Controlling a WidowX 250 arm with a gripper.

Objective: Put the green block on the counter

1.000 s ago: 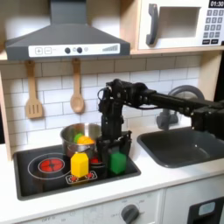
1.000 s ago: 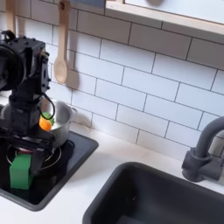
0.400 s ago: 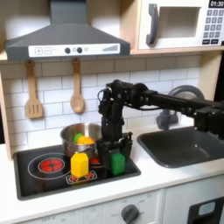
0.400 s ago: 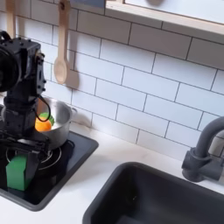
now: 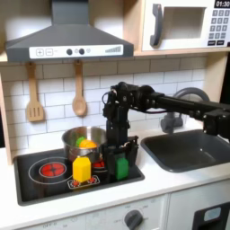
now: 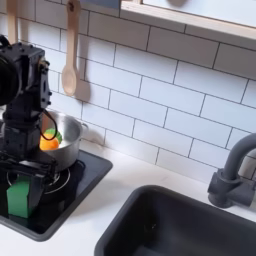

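White subway tiles back a toy kitchen whose smooth white counter (image 5: 166, 182) crosses the lower half of the first exterior view. A glossy black stovetop (image 5: 54, 183) with red burner rings is set into it at lower left; a dark grey sink basin (image 5: 189, 148) sits at right, with a curved grey faucet (image 6: 232, 170) at the second exterior view's right edge. A round metal pot (image 5: 75, 141) stands at the back of the stovetop, holding green and orange toy food (image 5: 85, 143). Two wooden utensils, a spatula (image 5: 34, 94) and a spoon (image 5: 79, 92), hang on the wall at left centre.

The black gripper (image 5: 119, 162) points straight down over the stovetop's right part, its fingers open astride the green block (image 5: 120, 166). The block is a matte, squarish prism standing upright, long axis vertical, its base at or just above the stovetop. A yellow block (image 5: 82, 169), also upright, stands just left of it. In the second exterior view the green block (image 6: 18, 197) appears at lower left beneath the arm.
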